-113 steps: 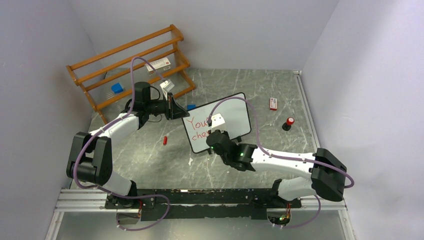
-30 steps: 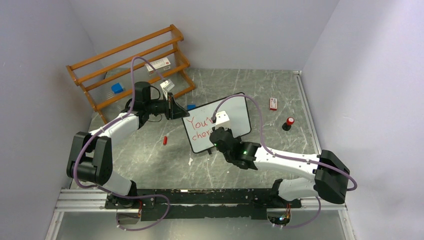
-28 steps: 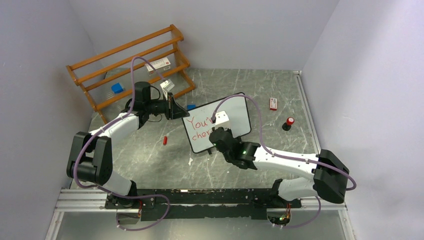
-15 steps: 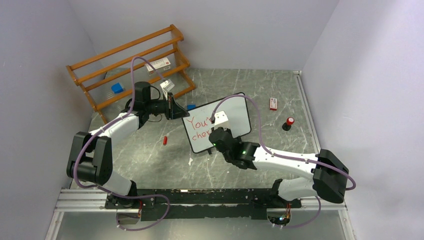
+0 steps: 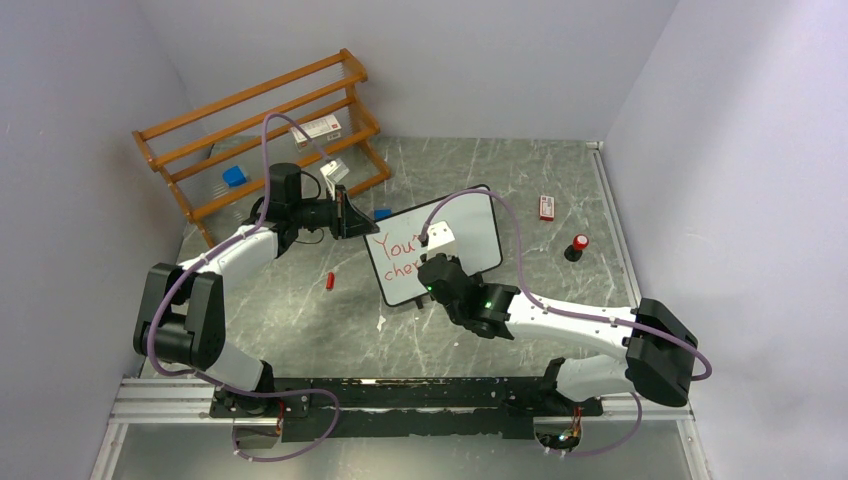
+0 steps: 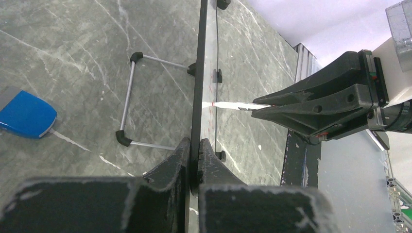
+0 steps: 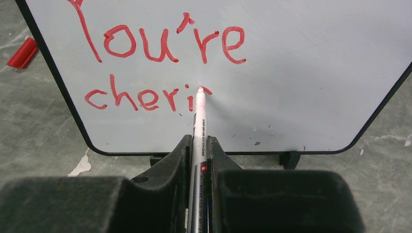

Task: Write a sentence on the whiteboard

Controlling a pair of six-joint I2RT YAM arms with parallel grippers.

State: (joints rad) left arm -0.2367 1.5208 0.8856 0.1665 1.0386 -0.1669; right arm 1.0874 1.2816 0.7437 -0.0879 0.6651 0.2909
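The whiteboard (image 5: 482, 226) stands propped up at mid-table, its black-framed face (image 7: 301, 73) filling the right wrist view. The sentence (image 7: 165, 43) in red reads "You're", with "cheri" (image 7: 141, 97) below it and a stroke begun after that. My right gripper (image 7: 198, 141) is shut on a white marker (image 7: 199, 114) whose tip touches the board at the end of the second line. From above, the right gripper (image 5: 430, 268) covers part of the lettering (image 5: 398, 256). My left gripper (image 6: 197, 145) is shut on the whiteboard's left edge (image 6: 199, 73); from above, the left gripper (image 5: 346, 218) holds that edge.
A wooden rack (image 5: 260, 130) stands at the back left with a blue block (image 5: 234, 176) on it. A red marker cap (image 5: 329, 281) lies left of the board. A blue eraser (image 6: 26, 116) lies behind the board. At the right are a small red box (image 5: 546, 207) and a red-topped knob (image 5: 577, 247).
Since the earliest frame my right gripper has shifted slightly right and up along the second line. Over the last second it barely moves. The left arm holds still.
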